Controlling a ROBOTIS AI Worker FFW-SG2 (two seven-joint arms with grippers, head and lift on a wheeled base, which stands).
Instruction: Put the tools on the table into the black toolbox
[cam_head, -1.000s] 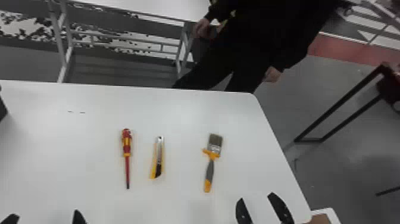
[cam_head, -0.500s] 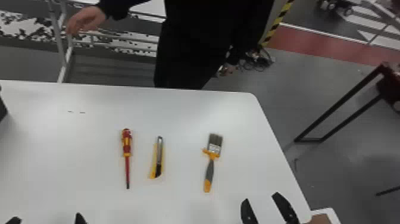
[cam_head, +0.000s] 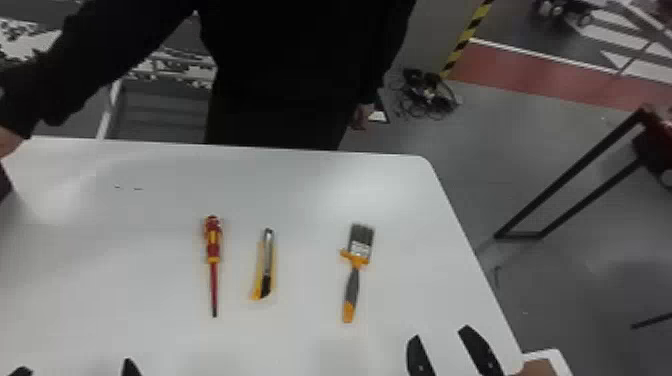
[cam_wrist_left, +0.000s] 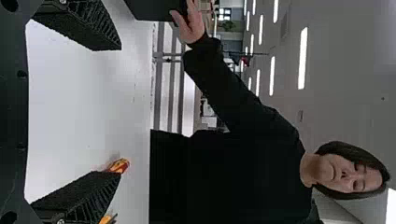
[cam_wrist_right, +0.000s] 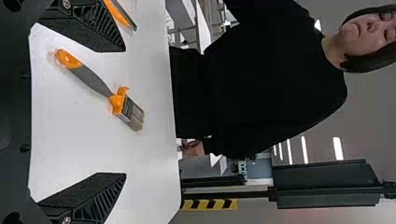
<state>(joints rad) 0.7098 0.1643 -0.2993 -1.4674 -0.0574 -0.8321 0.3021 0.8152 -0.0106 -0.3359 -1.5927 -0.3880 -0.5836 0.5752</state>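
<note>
Nothing looks put away and three are left: the screwdriver (cam_head: 213, 245), box cutter (cam_head: 266, 265) and paintbrush (cam_head: 353, 285) lie on the table (cam_head: 300, 185), with left gripper (cam_wrist_left: 114, 112) and right gripper (cam_wrist_right: 125, 112) empty, fingers wide apart.

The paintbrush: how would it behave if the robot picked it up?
The paintbrush would probably stay stiff along its solid-looking handle, while the bristles might bend. Lying flat, with its wide head, it seems unlikely to roll.
</note>
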